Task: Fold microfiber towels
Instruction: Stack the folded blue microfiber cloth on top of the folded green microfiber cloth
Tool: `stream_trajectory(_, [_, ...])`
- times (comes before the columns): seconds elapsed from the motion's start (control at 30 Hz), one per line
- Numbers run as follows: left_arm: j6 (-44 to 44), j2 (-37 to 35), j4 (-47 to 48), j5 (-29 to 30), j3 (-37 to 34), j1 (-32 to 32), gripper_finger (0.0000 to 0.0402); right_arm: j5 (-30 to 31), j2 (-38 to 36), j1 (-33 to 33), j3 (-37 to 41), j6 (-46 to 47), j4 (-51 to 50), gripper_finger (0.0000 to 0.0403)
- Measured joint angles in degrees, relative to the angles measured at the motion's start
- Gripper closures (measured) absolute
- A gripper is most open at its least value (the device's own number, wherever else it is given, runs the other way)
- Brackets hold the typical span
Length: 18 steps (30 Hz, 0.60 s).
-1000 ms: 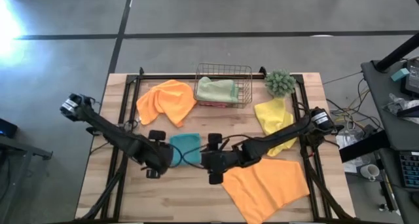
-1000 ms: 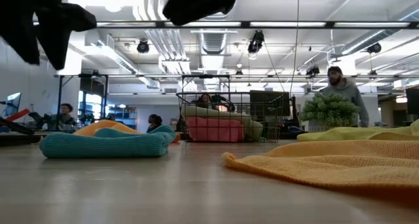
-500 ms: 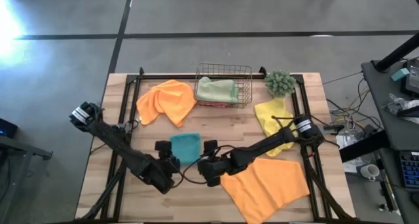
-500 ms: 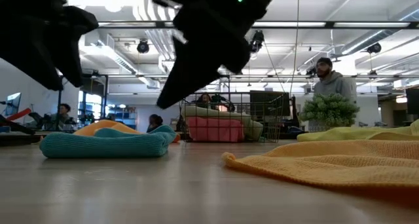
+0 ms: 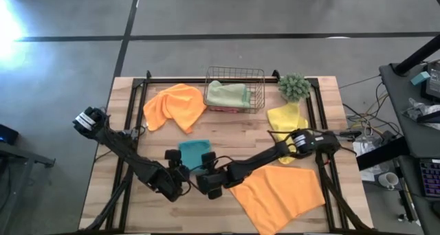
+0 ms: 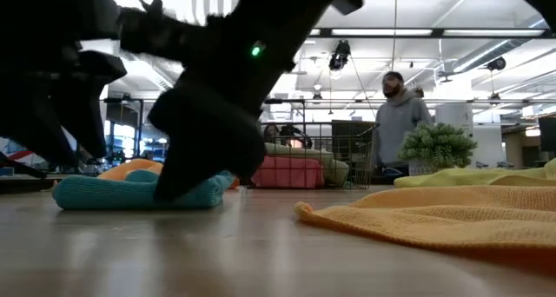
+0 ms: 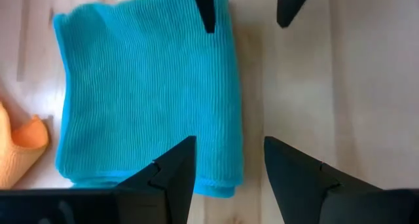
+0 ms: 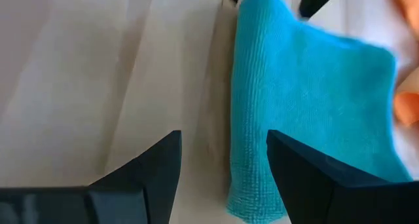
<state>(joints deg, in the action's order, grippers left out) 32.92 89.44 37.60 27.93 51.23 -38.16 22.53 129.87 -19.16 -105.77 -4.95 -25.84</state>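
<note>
I'm hovering both hands over the near-middle of the tabletop, my left hand and right hand side by side just at the near edge of the folded teal towel; both are partly open and holding nothing, fingers straddling the towel's folded edges in the wrist views. Teal towel is lying flat as a tidy multi-layer square near the tabletop's center, about to get another fold. Next candidate is probably the big orange towel, spread open and skewed toward the near right corner, one corner running off the near edge. Second orange towel is crumpled toward the far left, yellow towel is bunched along the right edge beside the fuzzy plant, sage green towel is sitting in the wire basket at the far edge on top of something pink. Handling guess: these cloths are light, limp, grippy ribbed microfiber, nothing fragile; they'll drape and drag rather than slide, and layers may cling together. Best hold is pinching two neighboring corners, one per hand, low against the wood so only a single layer is caught, then lifting enough to let the cloth hang before laying it over. Risk: corner slipping out or bunching mid-fold.
</note>
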Motion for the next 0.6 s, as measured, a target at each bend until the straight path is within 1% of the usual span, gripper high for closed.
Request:
stream_trajectory(0.17, [-1.8,0.0,-1.8,-0.4,-2.6,0.0,0.0237,1.7,5.0,0.4,-8.8,1.9,-10.1,0.0188])
stream_trajectory(0.27, [-1.8,0.0,-2.7,-0.4,-3.7,0.0,0.0237,2.7,7.0,0.5,-12.8,1.5,-13.6,0.0188])
stream_trajectory(0.4, [-2.2,0.3,-6.5,-0.5,-5.8,0.2,0.0237,3.0,7.9,1.0,-14.7,3.2,-16.1,0.0188])
stream_trajectory(0.47, [-2.2,1.1,-7.8,-0.6,-6.5,0.2,0.0237,2.9,7.9,1.5,-14.4,5.1,-16.8,0.0188])
stream_trajectory(0.6, [-2.3,3.3,-8.0,-0.3,-6.5,0.7,0.0237,2.6,7.7,2.3,-13.9,6.6,-16.9,0.0188])
